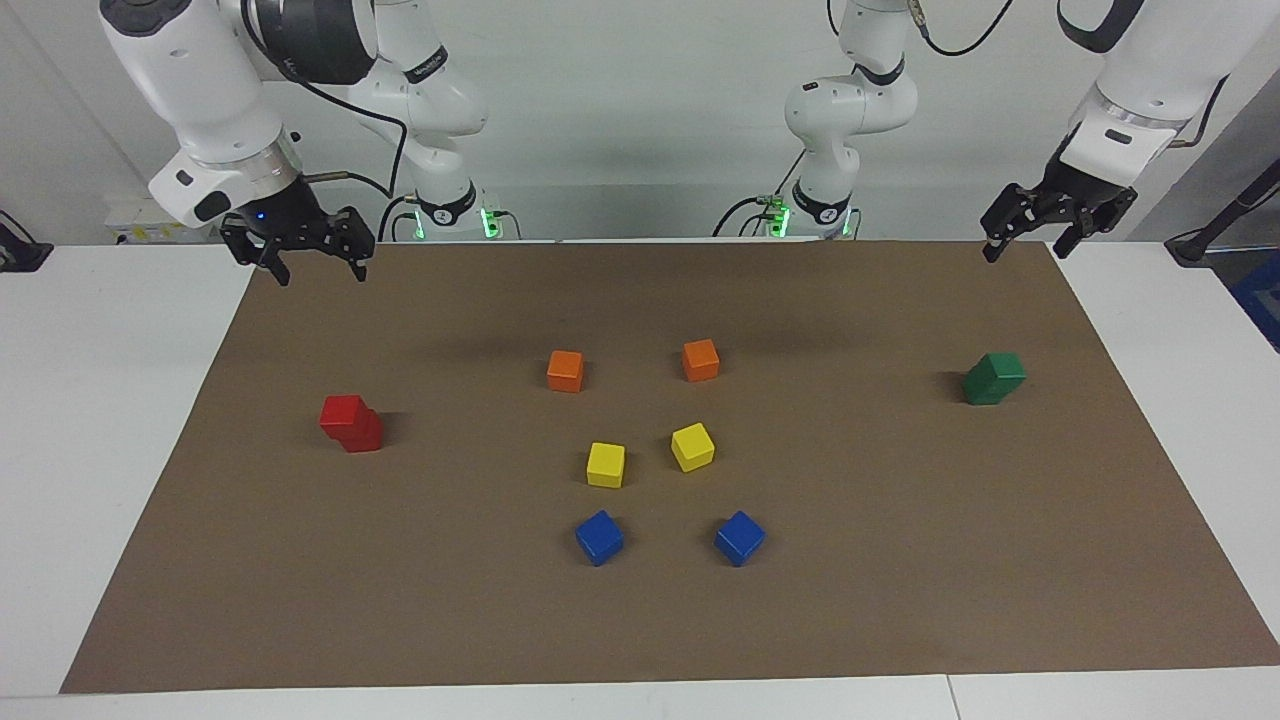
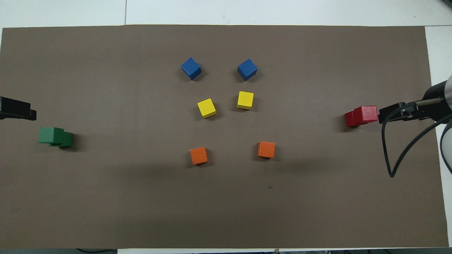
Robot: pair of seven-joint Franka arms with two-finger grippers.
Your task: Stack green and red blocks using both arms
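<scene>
Two red blocks (image 1: 350, 424) (image 2: 362, 115) stand stacked toward the right arm's end of the mat, the upper cube set slightly off the lower. Two green blocks (image 1: 994, 378) (image 2: 54, 136) stand stacked the same way toward the left arm's end. My right gripper (image 1: 320, 270) (image 2: 392, 113) hangs open and empty, raised over the red stack. High over the green stack's side of the mat, my left gripper (image 1: 1027, 248) (image 2: 21, 110) is also open and holds nothing.
In the middle of the brown mat (image 1: 900, 600) lie two orange cubes (image 1: 565, 370) (image 1: 700, 360) nearest the robots, then two yellow cubes (image 1: 605, 465) (image 1: 692, 446), then two blue cubes (image 1: 599, 537) (image 1: 739, 537) farthest. White table surrounds the mat.
</scene>
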